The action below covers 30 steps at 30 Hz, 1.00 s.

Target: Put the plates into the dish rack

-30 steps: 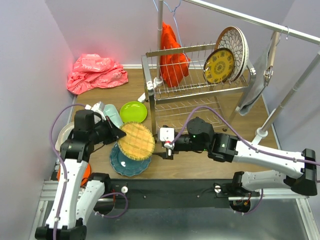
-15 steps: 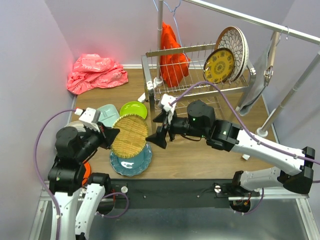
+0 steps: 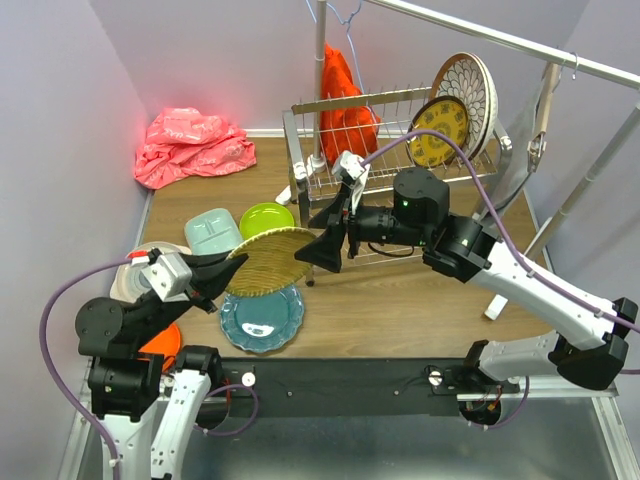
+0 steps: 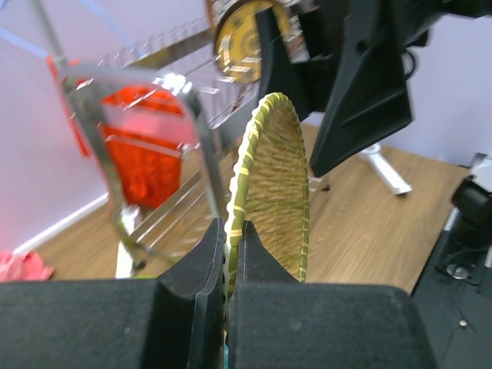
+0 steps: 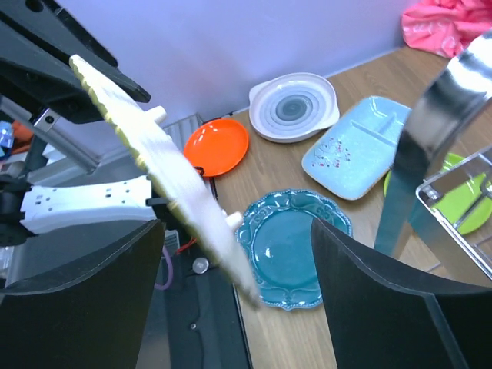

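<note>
My left gripper (image 3: 222,272) is shut on the rim of the woven-yellow plate (image 3: 270,262) and holds it tilted in the air above the teal scalloped plate (image 3: 262,318). In the left wrist view the left gripper (image 4: 232,231) pinches the woven-yellow plate (image 4: 269,192), seen edge-on. My right gripper (image 3: 318,240) stands open at that plate's right edge. In the right wrist view the woven-yellow plate (image 5: 169,169) runs between the wide-spread fingers of the right gripper (image 5: 237,231). The dish rack (image 3: 400,170) holds a white petal-patterned plate (image 3: 470,90) and a dark-yellow plate (image 3: 438,130) on its upper tier.
On the table lie a lime green plate (image 3: 265,220), a mint divided tray (image 3: 213,231), a grey-swirl plate (image 3: 135,268) and an orange plate (image 3: 160,345). A pink cloth (image 3: 190,145) lies at the back left. A red-orange cloth (image 3: 345,100) hangs behind the rack.
The left arm has lifted the woven-yellow plate off the teal plate and tipped it up. The right gripper has risen and moved back toward the rack, its jaws wider.
</note>
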Tool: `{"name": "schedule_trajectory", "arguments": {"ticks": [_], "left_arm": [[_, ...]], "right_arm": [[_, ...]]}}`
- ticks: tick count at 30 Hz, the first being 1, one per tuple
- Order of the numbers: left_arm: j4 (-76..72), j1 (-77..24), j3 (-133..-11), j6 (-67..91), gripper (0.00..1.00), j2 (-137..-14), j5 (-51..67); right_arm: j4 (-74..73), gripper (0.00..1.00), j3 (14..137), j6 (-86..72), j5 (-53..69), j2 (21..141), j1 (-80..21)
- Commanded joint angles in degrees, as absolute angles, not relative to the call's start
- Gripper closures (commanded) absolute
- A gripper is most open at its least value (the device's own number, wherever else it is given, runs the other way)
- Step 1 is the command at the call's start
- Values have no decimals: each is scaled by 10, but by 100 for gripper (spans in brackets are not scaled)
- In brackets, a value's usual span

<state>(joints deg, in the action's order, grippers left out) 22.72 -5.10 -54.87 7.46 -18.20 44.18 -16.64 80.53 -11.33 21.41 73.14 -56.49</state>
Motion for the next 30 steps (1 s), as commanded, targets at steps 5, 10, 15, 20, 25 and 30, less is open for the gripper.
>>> {"name": "schedule_trajectory", "arguments": {"ticks": [5,10,15,20,25,30], "left_arm": [[66,-53,-540,157,100,-210,537],[39,-53,-529,182,100,-215,536],[24,-53,-518,203,100,-217,526],[3,-53,-512,227,100,-223,517],[-39,-53,-505,263,95,-227,512],[-68,-53,-509,293,56,-227,491]], "right_arm": [[-185,30,849,-62,285,742,-563],[-186,49,862,-38,287,743,-563],[-188,70,862,-7,293,737,-563],[-189,100,866,32,285,733,-563],[-189,100,881,83,282,722,-563],[-190,100,910,100,253,715,-563]]}}
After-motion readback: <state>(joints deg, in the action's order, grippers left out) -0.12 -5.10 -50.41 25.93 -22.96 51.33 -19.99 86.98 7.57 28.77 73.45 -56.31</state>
